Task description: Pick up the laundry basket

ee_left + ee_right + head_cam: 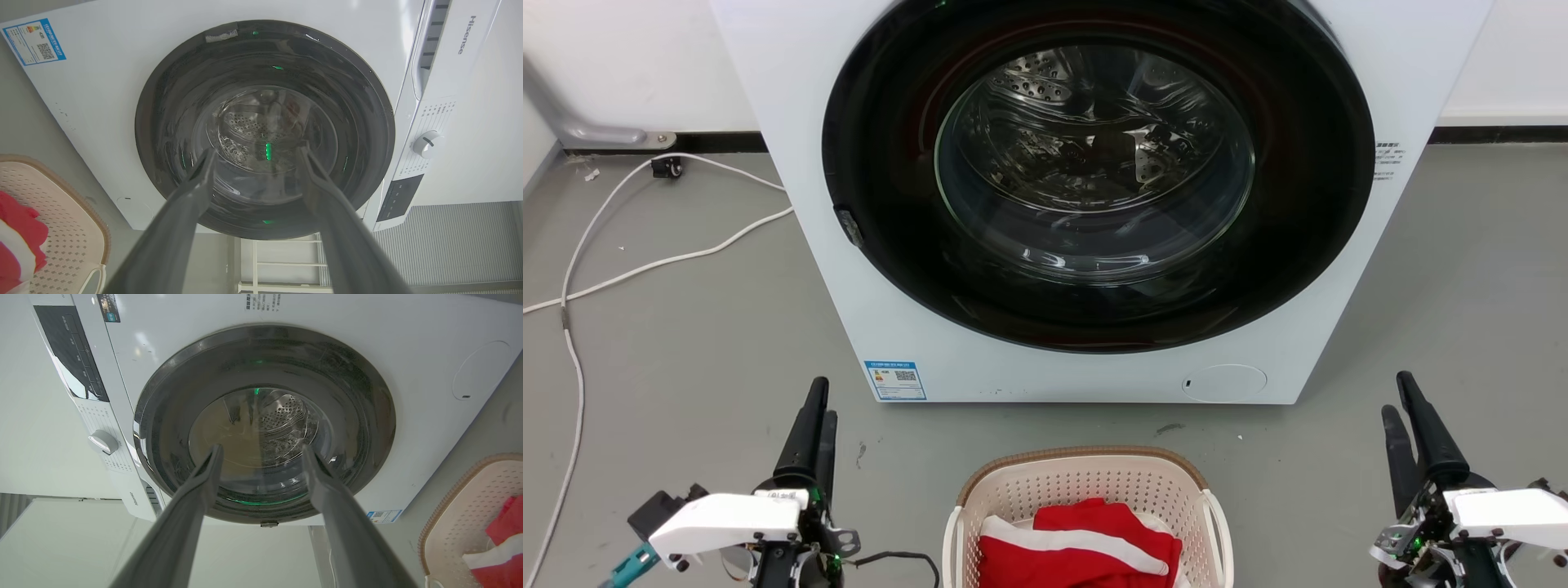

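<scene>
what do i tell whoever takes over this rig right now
Cream perforated plastic laundry basket with brown rim: on the grey floor before the white front-loading washing machine, red-and-white cloth inside.
Left gripper: open, empty, left of the basket.
Right gripper: open, empty, right of it.
Done: nothing gripped yet.
Left: close on the white side handles and lift.

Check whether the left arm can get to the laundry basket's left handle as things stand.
Probably yes. The left gripper stands open beside the laundry basket, with bare floor between it and the white left handle; a thin black cable lies near that path but looks unlikely to block it.
</scene>
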Tool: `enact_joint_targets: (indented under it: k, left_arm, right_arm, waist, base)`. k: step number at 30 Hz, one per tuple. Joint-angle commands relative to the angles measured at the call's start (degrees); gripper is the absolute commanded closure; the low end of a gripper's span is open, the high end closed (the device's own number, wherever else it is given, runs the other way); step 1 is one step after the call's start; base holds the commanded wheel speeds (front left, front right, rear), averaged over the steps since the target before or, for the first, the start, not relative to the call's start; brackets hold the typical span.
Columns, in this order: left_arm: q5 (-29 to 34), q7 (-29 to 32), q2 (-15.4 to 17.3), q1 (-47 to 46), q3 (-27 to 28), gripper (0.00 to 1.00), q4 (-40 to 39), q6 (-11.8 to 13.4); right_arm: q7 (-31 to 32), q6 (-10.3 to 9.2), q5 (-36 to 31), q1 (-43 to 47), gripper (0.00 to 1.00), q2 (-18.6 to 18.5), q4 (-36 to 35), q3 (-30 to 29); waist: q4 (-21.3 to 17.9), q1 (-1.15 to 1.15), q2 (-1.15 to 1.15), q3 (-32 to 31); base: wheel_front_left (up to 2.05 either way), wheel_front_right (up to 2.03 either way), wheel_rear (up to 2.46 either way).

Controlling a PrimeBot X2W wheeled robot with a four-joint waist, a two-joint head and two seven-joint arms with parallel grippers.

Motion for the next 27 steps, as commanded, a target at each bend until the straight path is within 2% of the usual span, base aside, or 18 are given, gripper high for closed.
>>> enact_joint_targets:
  k: [1,9,10,12,27]
  left_arm:
    - [1.85,-0.65,0.15,-1.61,-0.37,0.0,-1.51,-0.06]
    - [11.22,-2.62,0.15,-1.9,-1.52,0.0,-2.99,-0.07]
    - [15.14,-3.31,0.15,-2.08,-2.15,0.0,-3.47,0.09]
    - [17.8,-3.77,0.14,-2.17,-2.69,0.0,-3.74,0.28]
    - [35.91,-6.7,0.14,-2.92,-6.78,0.0,-2.44,3.29]
  right_arm:
    - [-0.62,0.02,-1.87,-0.61,0.0,-0.08,-1.5,-0.1]
    - [-2.6,0.03,-14.16,0.15,0.0,0.01,-3.72,-0.48]
    - [-3.32,0.04,-18.86,0.41,0.0,0.04,-4.54,-0.44]
    - [-3.76,0.04,-21.87,0.66,0.0,0.04,-5.03,-0.35]
    - [-6.63,0.06,-40.38,1.88,0.0,0.08,-6.15,0.09]
  waist:
    - [0.03,0.0,0.0,0.0]
    - [0.16,0.0,0.0,-0.03]
    - [0.21,0.0,0.0,-0.06]
    - [0.23,0.0,0.0,-0.06]
    - [0.42,0.0,0.0,-0.1]
  base:
    - [0.0,0.0,0.0]
    - [0.0,0.0,0.0]
    - [0.0,0.0,0.0]
    - [0.0,0.0,0.0]
    - [0.0,0.0,0.0]
